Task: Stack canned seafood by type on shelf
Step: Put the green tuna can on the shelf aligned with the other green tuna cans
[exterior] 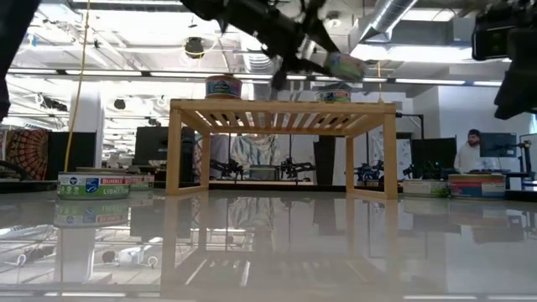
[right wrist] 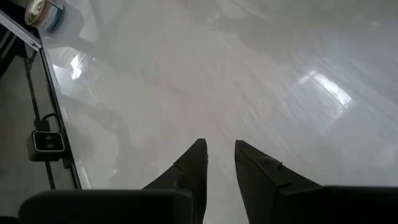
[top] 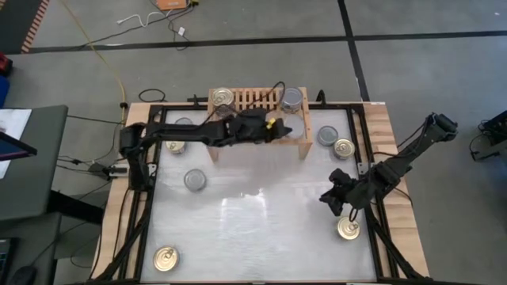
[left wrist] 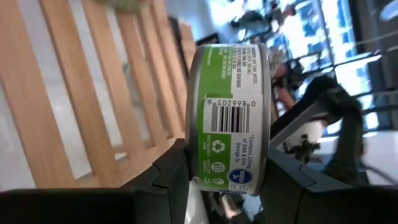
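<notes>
shelf (top: 257, 100) middle: free | ends: cans (top: 223, 97) | table (top: 261, 229) centre: open

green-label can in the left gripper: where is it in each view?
High view: green-label can hidden under the left gripper, over the shelf middle.
Low view: can held tilted above the shelf, near its right end.
Left wrist view: can centre, on edge between the fingers, slats behind.
Right wrist view: not in it.
Shared landmark: the shelf.
</notes>
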Controlling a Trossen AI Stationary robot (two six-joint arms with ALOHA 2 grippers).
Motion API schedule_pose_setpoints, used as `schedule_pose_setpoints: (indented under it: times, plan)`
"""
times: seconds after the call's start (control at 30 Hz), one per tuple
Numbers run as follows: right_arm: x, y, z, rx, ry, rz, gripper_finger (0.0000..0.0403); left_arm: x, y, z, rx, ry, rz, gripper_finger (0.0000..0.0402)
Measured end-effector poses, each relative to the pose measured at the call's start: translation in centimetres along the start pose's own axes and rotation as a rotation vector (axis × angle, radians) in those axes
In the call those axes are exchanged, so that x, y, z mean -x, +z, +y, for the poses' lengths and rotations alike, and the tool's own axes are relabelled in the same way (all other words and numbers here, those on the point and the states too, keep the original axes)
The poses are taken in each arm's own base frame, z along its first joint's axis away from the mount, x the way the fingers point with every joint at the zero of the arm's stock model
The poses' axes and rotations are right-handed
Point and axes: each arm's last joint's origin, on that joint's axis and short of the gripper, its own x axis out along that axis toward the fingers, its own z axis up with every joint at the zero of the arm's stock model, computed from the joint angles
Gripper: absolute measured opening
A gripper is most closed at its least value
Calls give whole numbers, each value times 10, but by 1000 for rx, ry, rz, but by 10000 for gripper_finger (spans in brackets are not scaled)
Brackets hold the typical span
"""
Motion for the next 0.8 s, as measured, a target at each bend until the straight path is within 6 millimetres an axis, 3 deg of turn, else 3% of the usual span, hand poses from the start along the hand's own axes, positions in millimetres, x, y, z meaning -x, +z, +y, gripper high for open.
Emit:
schedule_pose_setpoints:
  times: [0.07,0.23,0.8]
  plan:
    - [0,1,-1,-7,-5,-5,107,-12,-2,6,-2,31,38,142]
    - [-2,5,0,-38,-3,-21,107,-26,3,1,-18,28,46,142]
    - [-2,6,-1,-33,-9,-25,107,-27,12,1,-67,21,15,168]
